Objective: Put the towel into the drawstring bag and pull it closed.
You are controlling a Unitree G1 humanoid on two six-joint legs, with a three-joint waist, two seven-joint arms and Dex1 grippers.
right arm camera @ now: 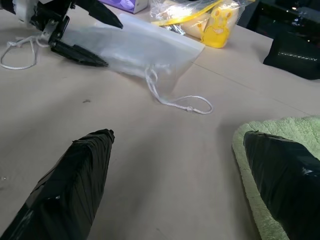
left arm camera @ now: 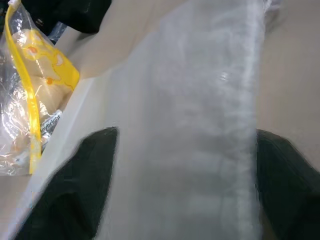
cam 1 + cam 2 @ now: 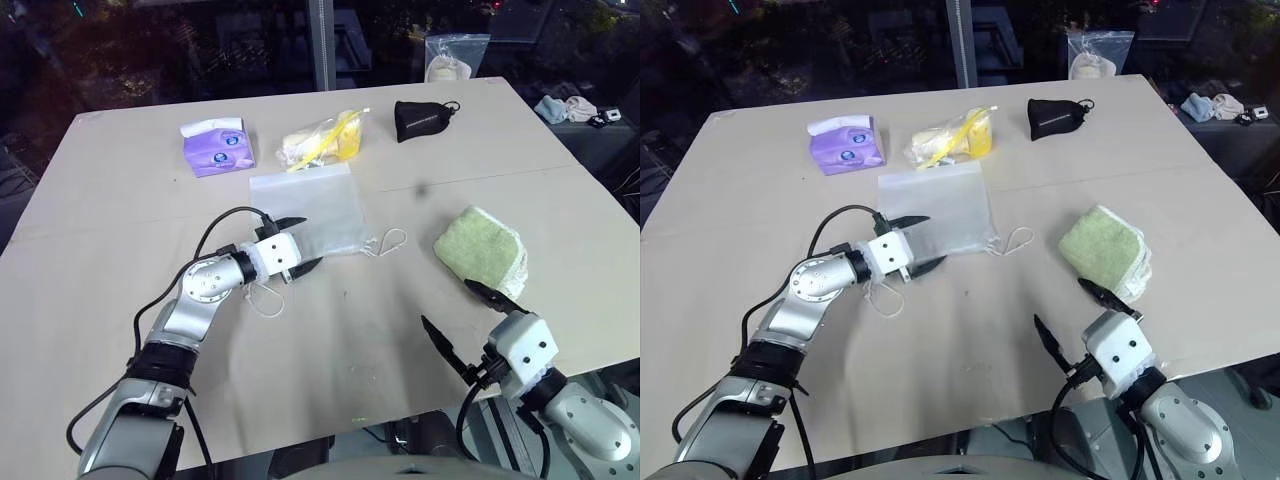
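Lay flat on the counter [image 3: 120, 190], the drawstring bag [image 3: 305, 210], near corner between the parted fingers of the left end effector [image 3: 298, 243], not yet pinched. Risked catching both thin layers, sealing the mouth. Sat apart, the towel [image 3: 482, 250], beside the empty, wide-open right end effector [image 3: 462, 325].

On the table [image 3: 400, 330], the drawstring bag [image 3: 305, 210] lies at centre. The towel [image 3: 482, 247] sits at its 3 o'clock, the tissue pack [image 3: 216, 146] at 11, the plastic bag [image 3: 322, 140] at 12, the pouch [image 3: 422, 119] at 1.
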